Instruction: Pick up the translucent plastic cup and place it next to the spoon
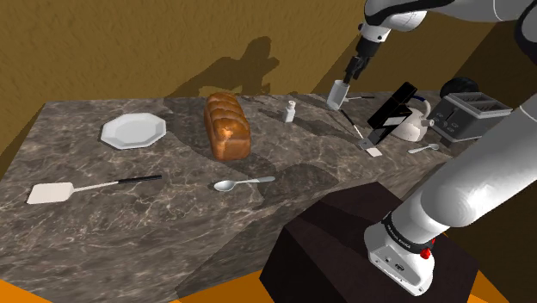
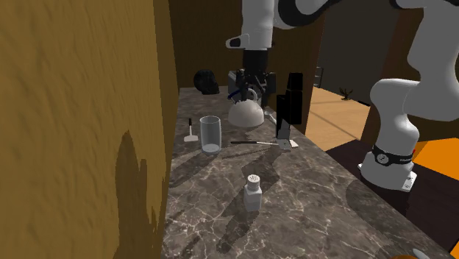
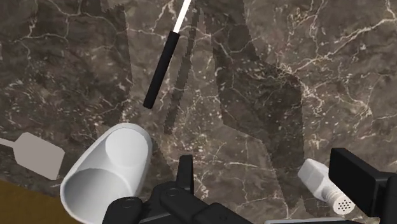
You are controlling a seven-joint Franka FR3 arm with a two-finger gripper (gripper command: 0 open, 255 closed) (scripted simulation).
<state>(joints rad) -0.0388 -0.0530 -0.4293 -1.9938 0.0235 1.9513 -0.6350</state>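
- The translucent cup (image 2: 210, 134) is standing upright on the dark marble counter (image 2: 309, 213), lower than the pincer and a little to one side of it. It is carrying nothing inside.
- In the wrist view the cup (image 3: 108, 178) is showing just outside one finger, not between the two.
- The pincer (image 1: 348, 79) is hovering above the counter with its fingers standing wide apart. It is holding nothing and touching nothing.
- A black-handled spatula (image 3: 159, 73) is lying on the counter below the pincer, near the cup. A small white spatula (image 3: 38, 156) is lying on the cup's other side.
- A white shaker (image 1: 291, 111) is standing near the pincer, apart from the cup.
- A kettle (image 2: 246, 114) is sitting near the pincer and lower than it, with a black upright block (image 2: 288, 110) beside it.
- The spoon (image 1: 243, 183) is lying well apart from the pincer, beyond the shaker and close to a loaf of bread (image 1: 226, 126).
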